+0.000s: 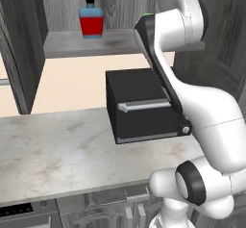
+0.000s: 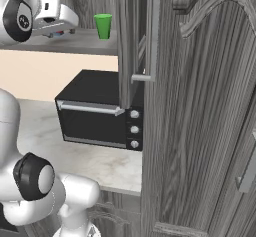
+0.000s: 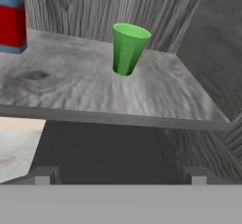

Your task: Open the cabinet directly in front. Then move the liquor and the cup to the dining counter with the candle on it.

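The cabinet (image 1: 86,44) stands open, its doors swung out to the left (image 1: 21,54) and right (image 2: 200,106). On its shelf the liquor (image 1: 91,20) stands upright at the left, its blue and red side showing at the edge of the hand view (image 3: 10,22). The green cup (image 3: 127,48) stands upright further right on the same shelf (image 2: 103,26). My gripper (image 3: 121,176) is open and empty, hovering in front of the shelf edge, slightly above it and facing the cup. The dining counter and the candle are out of view.
A black microwave (image 1: 139,107) sits on the marble counter (image 1: 62,150) right under the shelf, below my hand. The open right door (image 2: 135,41) with its silver bar handle juts out beside the microwave (image 2: 100,111).
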### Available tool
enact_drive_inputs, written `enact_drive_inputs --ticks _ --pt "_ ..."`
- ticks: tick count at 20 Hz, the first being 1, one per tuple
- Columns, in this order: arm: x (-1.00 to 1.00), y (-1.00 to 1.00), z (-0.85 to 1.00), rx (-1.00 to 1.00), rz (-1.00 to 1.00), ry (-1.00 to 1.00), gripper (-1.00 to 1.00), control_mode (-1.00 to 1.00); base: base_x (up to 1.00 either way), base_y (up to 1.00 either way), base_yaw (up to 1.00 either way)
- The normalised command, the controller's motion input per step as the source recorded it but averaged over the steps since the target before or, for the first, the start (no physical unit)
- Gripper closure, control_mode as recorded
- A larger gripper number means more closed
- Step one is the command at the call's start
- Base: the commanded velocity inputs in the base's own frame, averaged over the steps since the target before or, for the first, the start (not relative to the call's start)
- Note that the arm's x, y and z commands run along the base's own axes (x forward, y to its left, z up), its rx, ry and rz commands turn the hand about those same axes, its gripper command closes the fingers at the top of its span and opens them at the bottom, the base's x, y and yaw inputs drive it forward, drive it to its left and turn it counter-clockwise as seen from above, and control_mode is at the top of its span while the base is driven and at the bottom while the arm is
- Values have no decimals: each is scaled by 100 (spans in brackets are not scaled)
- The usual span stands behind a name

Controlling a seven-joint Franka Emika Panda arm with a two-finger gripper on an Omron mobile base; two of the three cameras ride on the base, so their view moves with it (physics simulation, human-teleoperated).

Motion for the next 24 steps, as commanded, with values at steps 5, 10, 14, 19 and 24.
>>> enact_drive_inputs --ticks 5,10,14,19,24 --pt "0 0 6 0 3 -5 -100 -100 0 0 0" --pt "0 0 0 0 2 -9 -100 -100 0 0 0" --pt "8 -3 0 1 0 -8 -100 -100 0 0 0" --pt "12 -2 0 1 0 -5 -100 -100 0 0 0" --pt "12 0 0 0 0 0 -100 -100 0 0 0"
